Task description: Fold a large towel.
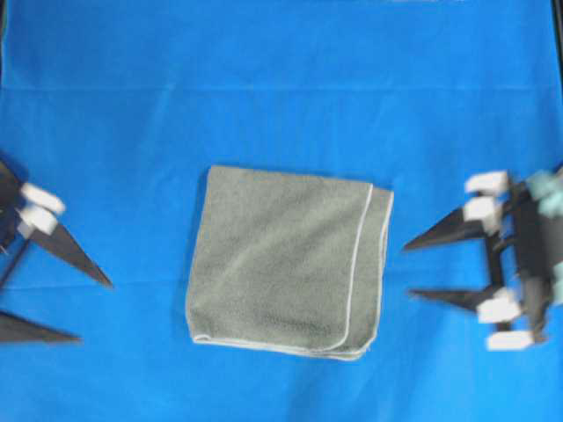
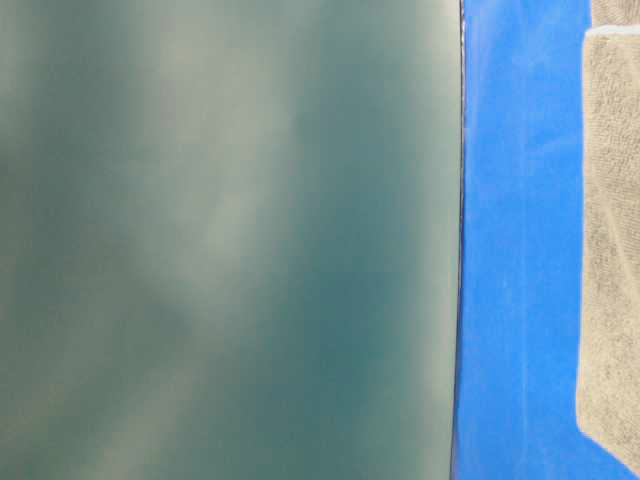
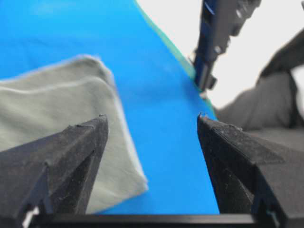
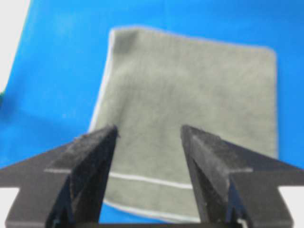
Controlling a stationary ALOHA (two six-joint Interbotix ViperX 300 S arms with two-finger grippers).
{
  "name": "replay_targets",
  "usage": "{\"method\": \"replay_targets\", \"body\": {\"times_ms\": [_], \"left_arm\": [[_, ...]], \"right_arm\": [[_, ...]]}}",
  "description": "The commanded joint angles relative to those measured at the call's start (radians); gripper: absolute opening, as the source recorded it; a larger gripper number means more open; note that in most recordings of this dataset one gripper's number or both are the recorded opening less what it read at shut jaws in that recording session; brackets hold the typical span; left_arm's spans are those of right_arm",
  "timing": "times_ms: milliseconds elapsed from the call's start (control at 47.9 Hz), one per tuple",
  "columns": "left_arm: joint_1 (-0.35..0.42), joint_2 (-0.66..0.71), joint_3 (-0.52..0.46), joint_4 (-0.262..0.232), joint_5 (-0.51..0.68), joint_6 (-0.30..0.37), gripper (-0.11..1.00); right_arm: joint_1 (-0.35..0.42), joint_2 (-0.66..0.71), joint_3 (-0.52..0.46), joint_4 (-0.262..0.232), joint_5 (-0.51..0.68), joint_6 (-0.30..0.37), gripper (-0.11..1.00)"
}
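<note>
Currently, overhead view: slightly blurred, fine texture lost.
Towel: folded into a compact rectangle, lying flat near the middle of the blue sheet; pale hem runs down near its right side, with a narrow strip of a lower layer showing beyond it.
Left gripper: at the left edge of the overhead view, jaws spread wide, nothing between them; well apart from the towel. Its body is cut off by the frame edge.
Right gripper: at the right edge, jaws spread, empty, tips pointing toward the towel but clear of it. Part of its mount is cropped.
Left wrist view: towel corner soft-focused past the fingers; blurred dark arm hardware in the upper right against a washed-out background.
Right wrist view: towel lies ahead of the open tips; near hem partly hidden behind the fingers.
Table-level view: mostly filled by an out-of-focus grey-green surface, cannot identify; only a strip of sheet and a towel edge show at the right.
</note>
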Motion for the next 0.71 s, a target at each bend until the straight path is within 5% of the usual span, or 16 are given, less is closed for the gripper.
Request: {"method": "replay_targets", "body": {"times_ms": [0,209,418,689], "left_arm": [[0.035,-0.081,0.009,0.002,0.021,0.012,0.72],[0.14,-0.256,0.098,0.002,0.08,0.026,0.72],[0.23,-0.434,0.224,0.0,0.089,0.02,0.72],[0.331,-0.534,0.347,-0.006,0.091,-0.011,0.72]], "right_arm": [[0.002,-0.133,0.04,-0.044,0.006,0.011,0.59],[0.0,-0.396,0.184,-0.138,0.069,0.074,0.59],[-0.008,-0.581,0.348,-0.239,0.144,0.219,0.59],[-0.008,-0.568,0.442,-0.268,0.253,0.396,0.56]]}}
